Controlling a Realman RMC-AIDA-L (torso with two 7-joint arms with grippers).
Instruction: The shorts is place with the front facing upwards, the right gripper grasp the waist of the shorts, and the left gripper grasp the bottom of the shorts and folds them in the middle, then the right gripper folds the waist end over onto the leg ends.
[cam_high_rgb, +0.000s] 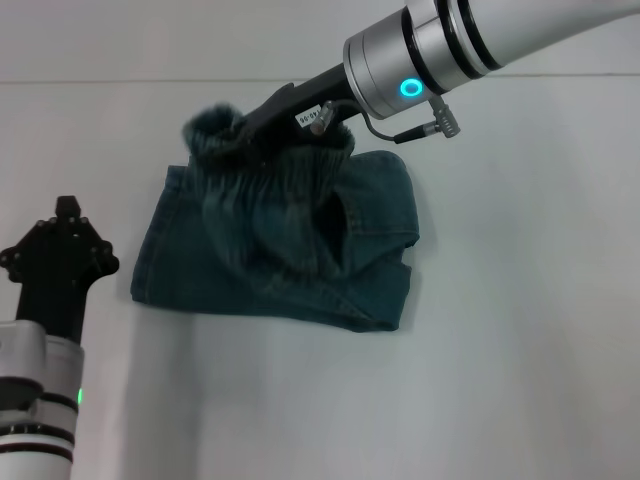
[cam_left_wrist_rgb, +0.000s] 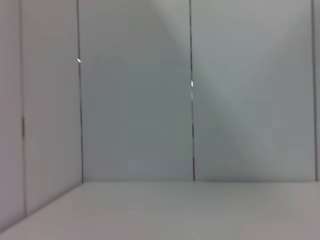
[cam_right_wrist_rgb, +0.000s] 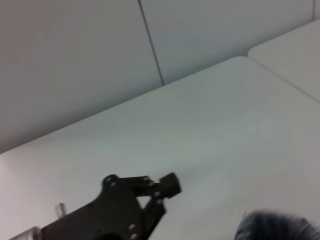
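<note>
— What's the setting?

— A plain white desk (cam_high_rgb: 520, 330) runs under me to pale panelled walls (cam_left_wrist_rgb: 135, 100) with thin dark seams between the panels.

— And the shorts?

— The dark denim shorts (cam_high_rgb: 370, 250) lie in the middle of the desk, already folded lengthwise. Most of the fabric rests flat, but the gathered elastic waist (cam_high_rgb: 225, 135) is lifted off the surface and bunched up, hanging over the lower layer.

— Which claw has it?

— My right claw (cam_high_rgb: 250, 125) reaches in from the upper right, its black fingers pressed together on the waist, with the cloth puffing up around the tip. My right wrist view catches only a fuzzy dark edge of that fabric (cam_right_wrist_rgb: 277, 226) in its corner.

— The other arm?

— My left claw (cam_high_rgb: 62, 250) hovers just beside the shorts' left edge, clear of the cloth and holding nothing. In my right wrist view its fingers (cam_right_wrist_rgb: 170, 184) look drawn close together, though I cannot tell for certain whether they are spread or pressed together
</note>
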